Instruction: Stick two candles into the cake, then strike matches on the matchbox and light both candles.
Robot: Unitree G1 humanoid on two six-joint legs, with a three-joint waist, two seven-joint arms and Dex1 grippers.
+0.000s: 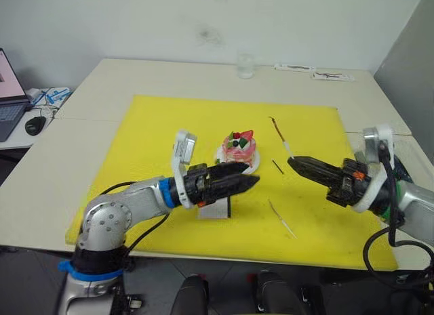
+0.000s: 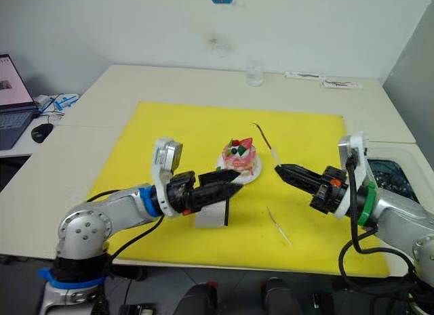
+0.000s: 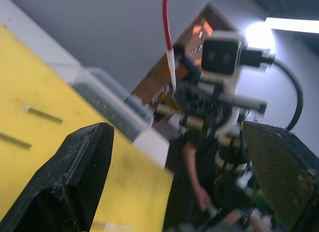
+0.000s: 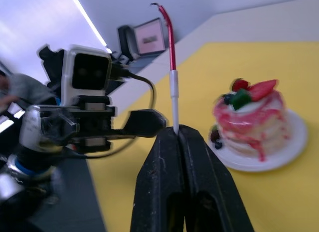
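The pink-and-white cake [image 1: 241,149] sits on its small white plate [image 1: 219,154] in the middle of the yellow mat. My right gripper [image 1: 293,161] is just right of the cake and shut on the pale end of one candle [image 1: 279,133], whose red length points away from me. The held candle [image 4: 172,67] rises from the shut fingertips in the right wrist view. Another candle [image 1: 281,218] lies on the mat nearer me. A short dark match [image 1: 277,166] lies between the cake and the right gripper. My left gripper [image 1: 247,178] hovers open and empty before the cake, above the white matchbox [image 1: 213,211].
The yellow mat [image 1: 169,125] covers most of the pale table. At the table's far edge stand a clear glass [image 1: 245,66] and some flat papers [image 1: 315,72]. A laptop [image 1: 8,101] and a mouse [image 1: 35,124] sit on a side table to the left.
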